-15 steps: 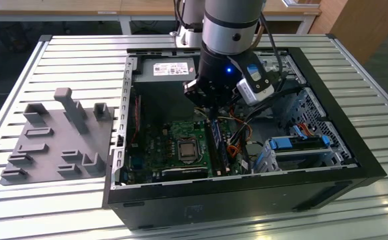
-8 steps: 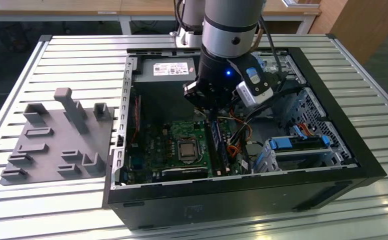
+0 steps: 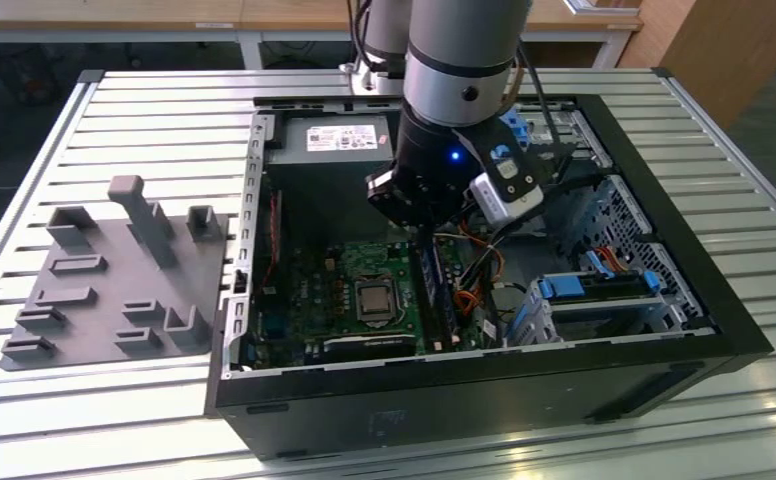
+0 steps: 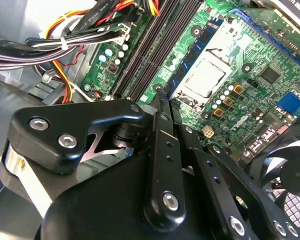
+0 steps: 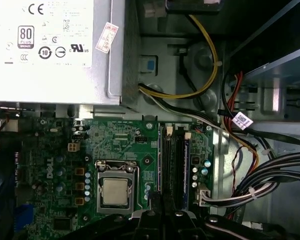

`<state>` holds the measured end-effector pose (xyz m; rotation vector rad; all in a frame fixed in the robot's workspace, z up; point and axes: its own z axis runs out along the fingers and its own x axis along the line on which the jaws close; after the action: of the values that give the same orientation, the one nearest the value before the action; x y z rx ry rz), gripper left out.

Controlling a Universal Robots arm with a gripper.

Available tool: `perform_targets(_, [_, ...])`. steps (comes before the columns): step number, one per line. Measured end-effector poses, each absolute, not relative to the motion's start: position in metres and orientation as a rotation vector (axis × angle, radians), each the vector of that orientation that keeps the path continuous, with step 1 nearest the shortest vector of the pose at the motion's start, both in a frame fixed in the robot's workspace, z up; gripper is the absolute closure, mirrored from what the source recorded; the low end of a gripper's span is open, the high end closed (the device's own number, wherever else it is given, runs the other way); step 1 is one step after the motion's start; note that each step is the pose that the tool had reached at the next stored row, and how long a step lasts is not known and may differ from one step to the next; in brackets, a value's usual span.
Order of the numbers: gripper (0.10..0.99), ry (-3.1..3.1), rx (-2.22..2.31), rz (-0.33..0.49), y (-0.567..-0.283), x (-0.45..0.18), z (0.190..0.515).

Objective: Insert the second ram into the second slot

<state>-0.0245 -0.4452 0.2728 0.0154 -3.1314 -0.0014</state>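
Nearest my camera in the second wrist view is the black linkage of the hand [image 4: 163, 100], filling the lower half of the frame. Its tip reaches toward the near end of the memory slots [image 4: 157, 47], which run to the upper middle. The hand is closed.

In the exterior view the memory stick [image 3: 432, 295] shows at frame centre. It is a dark-blue strip on edge, directly below the hand and just right of the processor socket [image 3: 375, 298]. I can't make out which slot it sits in, or whether it is fully down.

A bundle of cables [image 4: 65, 45] lies in the upper left of the second wrist view, apart from the slots. The open computer case [image 3: 708, 330] rests on the slatted desk [image 3: 135, 110].

I judge the stick to be light, thin and stiff along its length, but brittle if twisted. Its smooth flat faces would slide under a weak pinch. I'd grip it across both faces near the middle of the top edge, clear of the bottom contacts, keeping it upright, since a tilt could jam it.
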Motion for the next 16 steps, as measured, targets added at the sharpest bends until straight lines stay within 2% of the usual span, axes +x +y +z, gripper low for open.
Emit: perform_targets(16, [0.957, -3.128, 0.015, -0.001, -0.446, -0.025, 0.261])
